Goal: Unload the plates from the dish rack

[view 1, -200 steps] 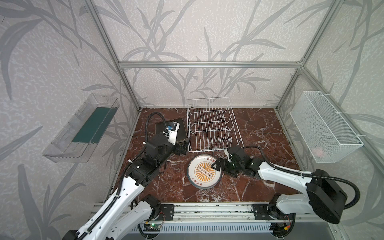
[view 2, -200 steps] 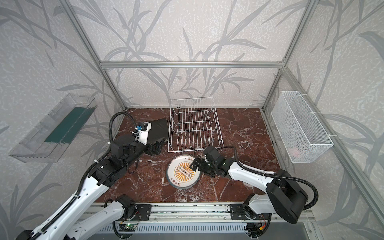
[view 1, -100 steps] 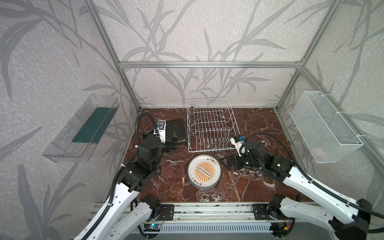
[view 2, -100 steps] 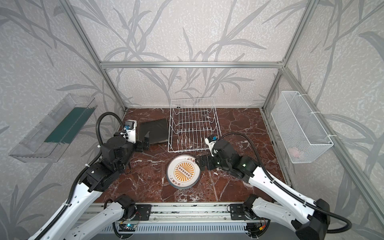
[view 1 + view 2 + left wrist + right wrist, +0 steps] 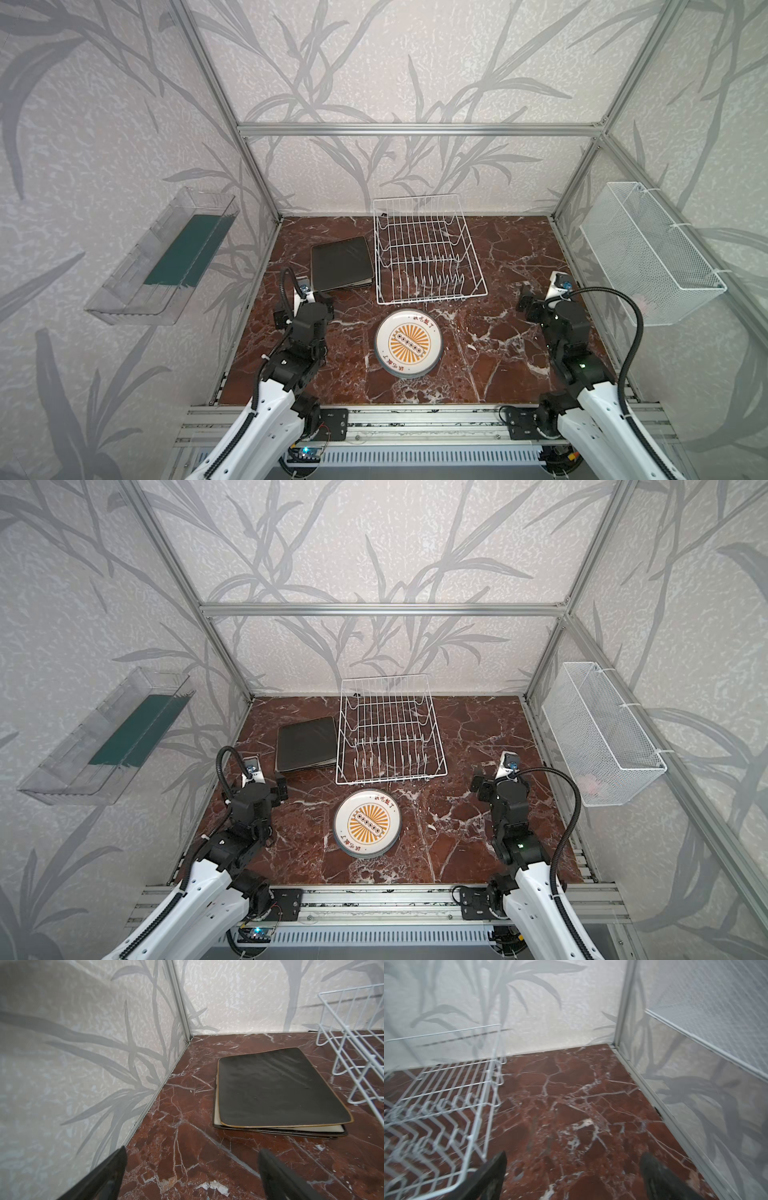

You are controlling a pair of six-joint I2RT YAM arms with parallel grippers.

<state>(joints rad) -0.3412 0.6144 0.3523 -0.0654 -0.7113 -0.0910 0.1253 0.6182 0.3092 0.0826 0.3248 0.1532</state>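
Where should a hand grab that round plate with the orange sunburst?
Likely the rim on its right side, with the right hand: the round plate lies flat on the marble, so only the edge offers a pinch, and the dish rack crowds its far side.

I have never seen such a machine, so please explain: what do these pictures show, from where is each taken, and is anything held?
This is a robot with a left arm and a right arm at a red marble table. Two pictures come from two cameras high above, looking down at the whole scene. The other two come from a camera on each wrist; the dark tips in them belong to the left gripper and the right gripper. Both are open and hold nothing. On the table stands a white wire dish rack with no plates in it. Beside it lies a stack of square black plates; in front, nearer the arms, lies a round white plate with an orange centre.
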